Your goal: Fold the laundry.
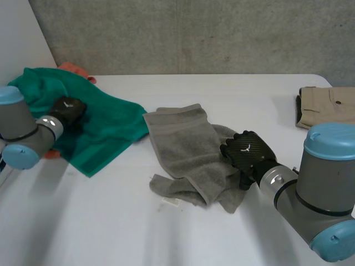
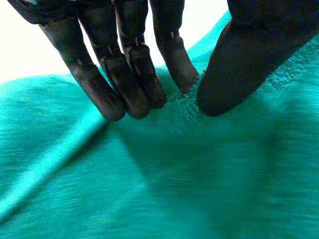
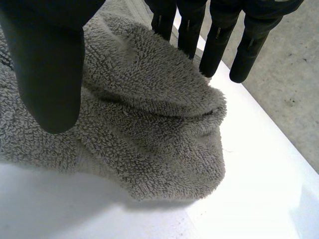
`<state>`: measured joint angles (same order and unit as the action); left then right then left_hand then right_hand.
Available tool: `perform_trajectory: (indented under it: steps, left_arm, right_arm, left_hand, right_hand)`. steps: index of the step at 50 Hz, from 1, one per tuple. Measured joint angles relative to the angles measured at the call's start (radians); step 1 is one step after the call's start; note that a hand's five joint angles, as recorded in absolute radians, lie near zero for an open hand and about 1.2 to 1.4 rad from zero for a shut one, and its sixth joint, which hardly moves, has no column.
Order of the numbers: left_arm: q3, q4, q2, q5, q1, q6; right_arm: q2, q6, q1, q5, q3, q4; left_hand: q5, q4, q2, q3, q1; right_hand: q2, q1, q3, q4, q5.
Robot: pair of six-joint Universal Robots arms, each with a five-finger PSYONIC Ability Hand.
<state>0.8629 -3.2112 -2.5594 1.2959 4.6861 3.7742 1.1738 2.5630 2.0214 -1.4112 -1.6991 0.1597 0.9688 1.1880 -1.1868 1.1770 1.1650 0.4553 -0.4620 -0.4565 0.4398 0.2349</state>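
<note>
On the white table [image 1: 111,233] the green towel [image 1: 111,124] lies spread and rumpled at about 9 o'clock, one corner pointing toward 7 o'clock. An orange cloth [image 1: 75,69] peeks out from behind it at 10 o'clock. The left hand [image 1: 67,110] rests on the green towel toward its 9 o'clock side. In the left wrist view its fingers [image 2: 142,84] and thumb [image 2: 234,69] come down tip-first close together and pinch a small pucker of the green pile between them, so this hand is grasping the towel. A raised fold runs away from the fingertips across the cloth. The grey towel [image 1: 186,147] sits crumpled in the middle of the table, just beside the green one's 3 o'clock edge. A flatter panel reaches toward 12 o'clock and bunched folds lie toward 5 o'clock, where a small white tag [image 1: 171,202] shows at its near edge. The right hand [image 1: 248,151] is at the grey towel's 3 o'clock edge. In the right wrist view its thumb [image 3: 50,74] and straight fingers [image 3: 217,45] stand well apart, straddling a rounded lump of grey terry without closing on it, so this hand is released. A folded khaki garment [image 1: 327,106] lies at 2 o'clock, well apart from both towels.
</note>
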Motion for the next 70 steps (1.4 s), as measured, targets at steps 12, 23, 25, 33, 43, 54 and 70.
perform_trajectory:
  steps: [12, 23, 25, 33, 43, 54, 70]
  left_arm:
    - [-0.126, -0.269, 0.053, 0.314, 0.054, -0.064]
    - [-0.335, -0.109, -0.083, 0.377, 0.071, 0.057]
    - [-0.311, -0.100, -0.072, 0.371, 0.065, 0.049]
    - [0.005, -0.167, 0.129, 0.234, 0.026, -0.023]
    - [0.373, -0.202, 0.465, 0.147, -0.060, -0.072]
    - [0.521, -0.041, 0.583, -0.076, -0.283, -0.196]
    - [0.215, 0.053, 0.145, -0.123, -0.517, -0.185]
  right_arm:
    - [-0.001, -0.005, -0.003, 0.000, -0.003, 0.002]
    - [-0.015, -0.004, -0.002, 0.001, 0.001, 0.002]
    - [-0.014, -0.003, -0.004, 0.001, 0.003, 0.002]
    - [0.003, 0.014, -0.016, 0.002, 0.023, -0.009]
    - [0.056, 0.071, -0.052, 0.026, 0.087, -0.121]
    - [0.078, 0.116, -0.101, 0.018, 0.174, -0.359]
    - [0.035, 0.201, -0.135, -0.089, 0.117, -0.279]
  left_hand:
    - [0.000, 0.007, -0.007, 0.008, 0.000]
    - [0.000, 0.005, -0.006, 0.007, 0.000]
    - [-0.038, -0.049, 0.047, -0.044, -0.051]
    - [-0.911, -0.970, 0.962, -0.950, -0.968]
    - [-0.922, -0.990, 0.980, -0.970, -0.968]
    - [-0.922, -0.990, 0.980, -0.970, -0.968]
    - [-0.922, -0.990, 0.980, -0.970, -0.968]
  right_hand:
    - [0.000, 0.000, 0.000, 0.000, 0.000]
    - [-0.004, 0.007, 0.004, -0.003, -0.002]
    - [-0.043, 0.049, 0.047, -0.038, -0.030]
    - [-0.239, 0.233, 0.239, -0.219, -0.193]
    - [-0.250, 0.236, 0.250, -0.236, -0.193]
    - [-0.250, 0.236, 0.250, -0.236, -0.193]
    - [-0.250, 0.236, 0.250, -0.236, -0.193]
